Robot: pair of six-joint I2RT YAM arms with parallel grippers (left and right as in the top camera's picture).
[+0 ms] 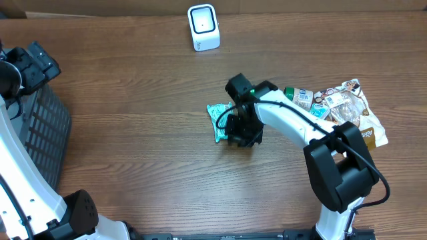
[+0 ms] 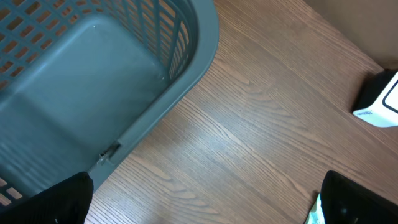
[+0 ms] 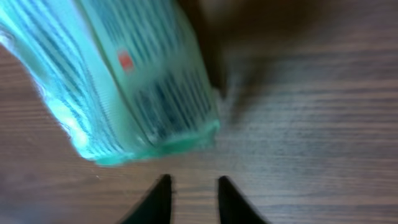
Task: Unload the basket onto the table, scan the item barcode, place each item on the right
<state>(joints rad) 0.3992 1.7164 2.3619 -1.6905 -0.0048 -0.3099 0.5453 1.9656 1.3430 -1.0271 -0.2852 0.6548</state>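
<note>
Our overhead camera looks straight down from high above the desk (image 1: 133,100) and takes in nearly its whole top, with the white scanner (image 1: 203,27) near the far edge. Our left wrist camera sits lower and looks down at a slant. The scanner (image 2: 379,102) is cut off at its right edge, and the grey basket (image 2: 93,81) fills the side away from it. These two views share the scanner, the basket (image 1: 40,133) and the wood between. Our right wrist camera hangs very near the desk (image 3: 311,124), nearer the robot than the scanner, so close that the green packet (image 3: 124,81) blurs. The overhead view shares that packet (image 1: 215,123).
</note>
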